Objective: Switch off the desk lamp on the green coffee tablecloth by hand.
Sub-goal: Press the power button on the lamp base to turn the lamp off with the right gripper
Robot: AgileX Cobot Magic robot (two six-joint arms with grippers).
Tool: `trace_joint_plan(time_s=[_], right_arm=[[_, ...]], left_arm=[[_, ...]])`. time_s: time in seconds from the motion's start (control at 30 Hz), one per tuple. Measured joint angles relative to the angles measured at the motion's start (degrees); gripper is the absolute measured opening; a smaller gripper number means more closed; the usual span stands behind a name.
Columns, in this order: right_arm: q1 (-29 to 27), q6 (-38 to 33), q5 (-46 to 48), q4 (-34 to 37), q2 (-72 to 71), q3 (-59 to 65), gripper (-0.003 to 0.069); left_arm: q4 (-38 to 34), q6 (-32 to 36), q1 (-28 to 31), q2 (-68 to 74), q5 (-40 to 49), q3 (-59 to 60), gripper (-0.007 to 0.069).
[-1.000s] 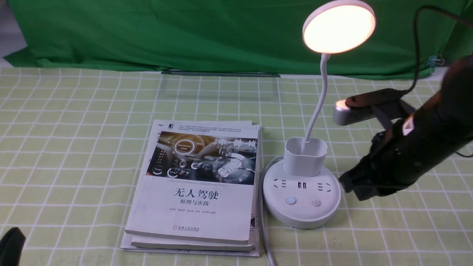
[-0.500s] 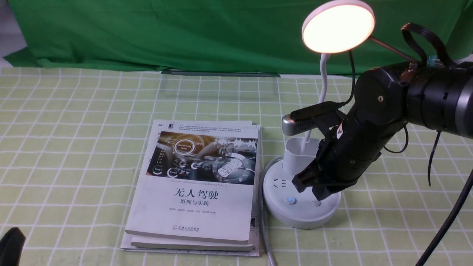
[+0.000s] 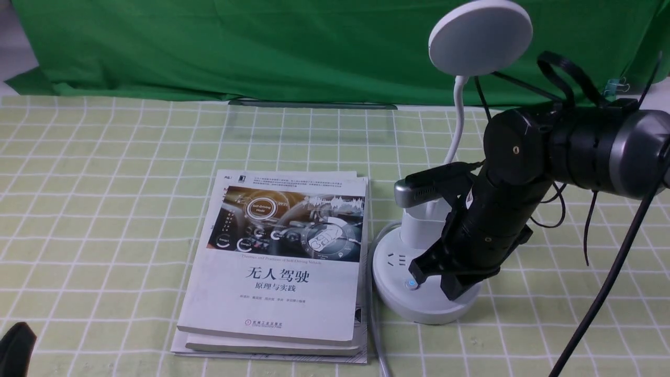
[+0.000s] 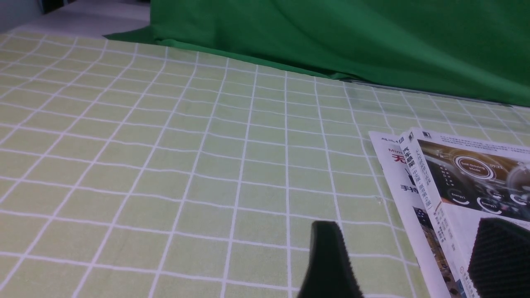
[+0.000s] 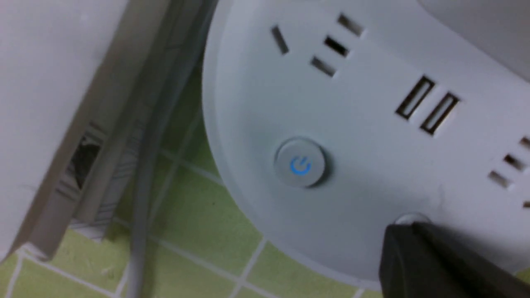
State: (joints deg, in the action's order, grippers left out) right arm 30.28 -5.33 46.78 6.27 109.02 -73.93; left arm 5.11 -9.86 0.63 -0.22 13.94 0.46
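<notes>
"Where does the lamp point(image 3: 419, 226) stand?"

"On the checked green tablecloth point(image 3: 104, 209), just right of the books point(image 3: 277, 262). Its flat disc head point(image 3: 480, 37) looks unlit."

"And the right hand point(image 3: 435, 283)?"

"Its tip is down on the round base point(image 3: 395, 285), at the plain button point(image 5: 408, 217) beside the blue-lit one point(image 5: 300, 163). The fingers are nearly shut; only one black tip shows."

"Might it topple?"

"I doubt it. It's smooth hard plastic with a broad, probably steady base. The thin neck point(image 3: 456, 120) looks bendy, so leave that alone. A light, straight press on a button should do, though the glossy top may be slippery."
</notes>
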Motion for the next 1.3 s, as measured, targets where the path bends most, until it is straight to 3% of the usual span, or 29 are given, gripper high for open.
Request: trace_joint_plan(time_s=[0.57,1.3], right_arm=[[0.0,0.38,-0.67,-0.57,-7.16,0.2,0.0045],[0.0,0.44,-1.79,-0.62,-1.21,-0.09,0.0045]], left_arm=[[0.0,0.0,0.0,0.0,0.0,0.0,0.041],[0.0,0.0,0.0,0.0,0.0,0.0,0.041]])
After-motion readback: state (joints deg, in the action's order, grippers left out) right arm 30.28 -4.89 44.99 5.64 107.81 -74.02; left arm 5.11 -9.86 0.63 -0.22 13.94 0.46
